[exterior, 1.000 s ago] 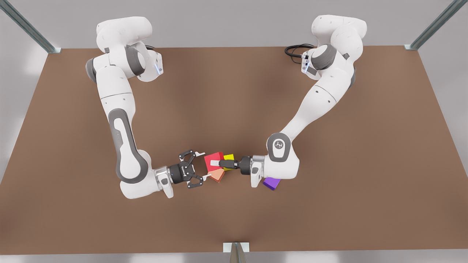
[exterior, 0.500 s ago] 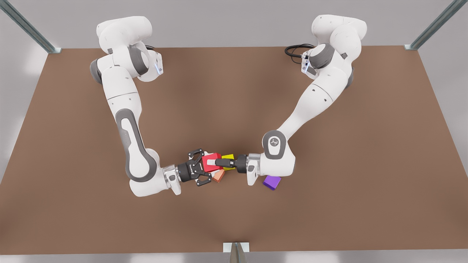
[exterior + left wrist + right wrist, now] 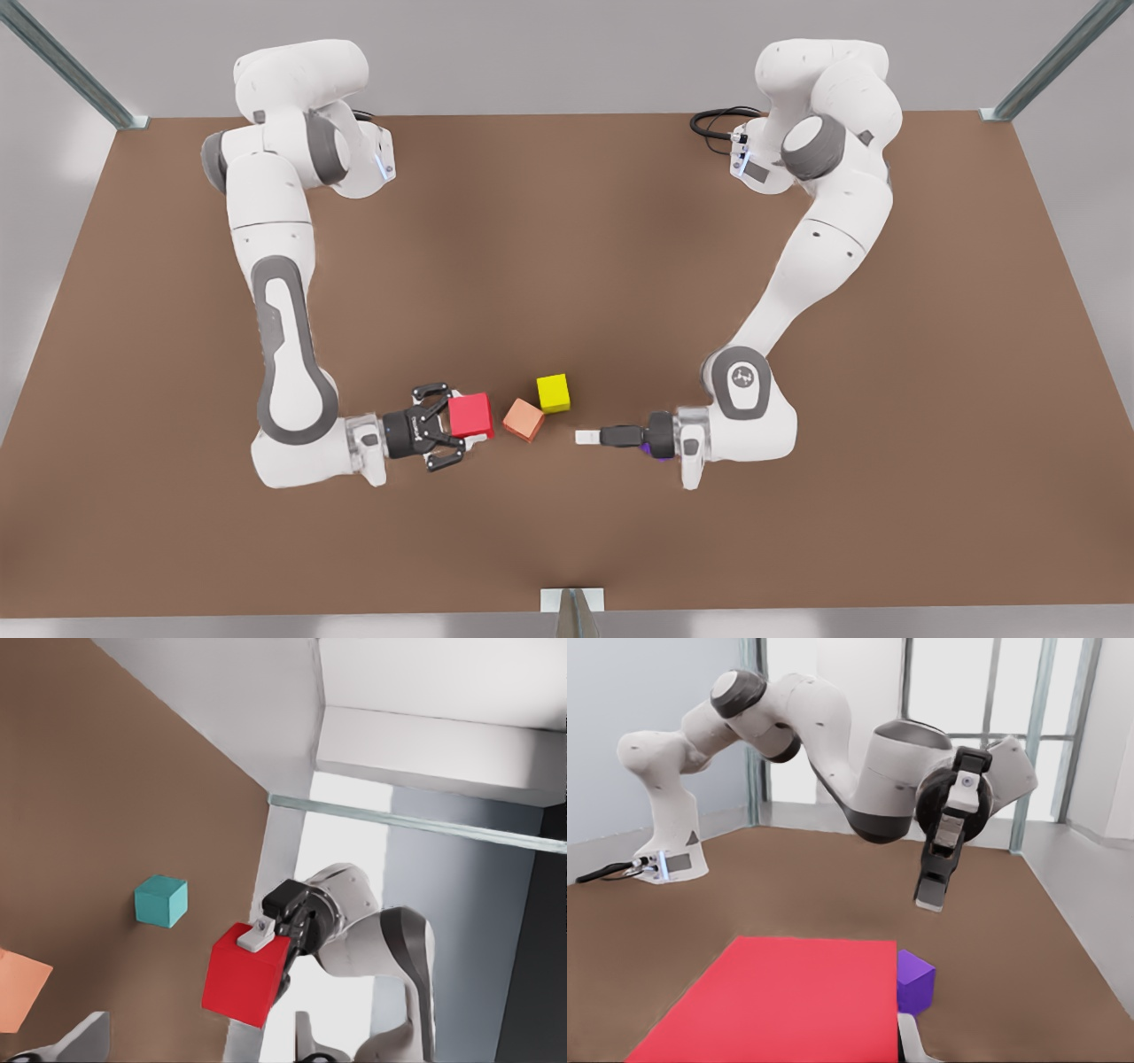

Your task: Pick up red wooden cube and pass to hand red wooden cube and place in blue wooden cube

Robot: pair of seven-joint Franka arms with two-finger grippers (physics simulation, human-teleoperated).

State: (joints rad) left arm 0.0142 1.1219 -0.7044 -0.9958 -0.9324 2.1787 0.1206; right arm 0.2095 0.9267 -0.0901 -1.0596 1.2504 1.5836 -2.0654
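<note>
My right gripper (image 3: 458, 424), on the arm at the front view's left, is shut on the red wooden cube (image 3: 470, 415). In the right wrist view that cube (image 3: 780, 1001) sits close up. The left wrist view has the red cube (image 3: 244, 983) farther off, with a finger (image 3: 257, 935) of the right gripper pressed on its top face. My left gripper (image 3: 585, 436), on the arm at the front view's right, is open and holds nothing. It is well apart from the cube. The right wrist view sees it (image 3: 946, 846) from the front. The blue wooden cube (image 3: 161, 901) rests alone on the brown table.
A salmon-orange cube (image 3: 524, 419) and a yellow cube (image 3: 553, 392) lie on the table (image 3: 567, 230) between the two grippers. A purple cube (image 3: 915, 981) sits under the left arm's wrist, peeking out at its edge (image 3: 649, 450). Metal frame posts stand at the table corners.
The right gripper came in and shut on the red cube, then pulled it toward the front view's left. The left gripper let go and drew back to the front view's right, covering more of the purple cube.
</note>
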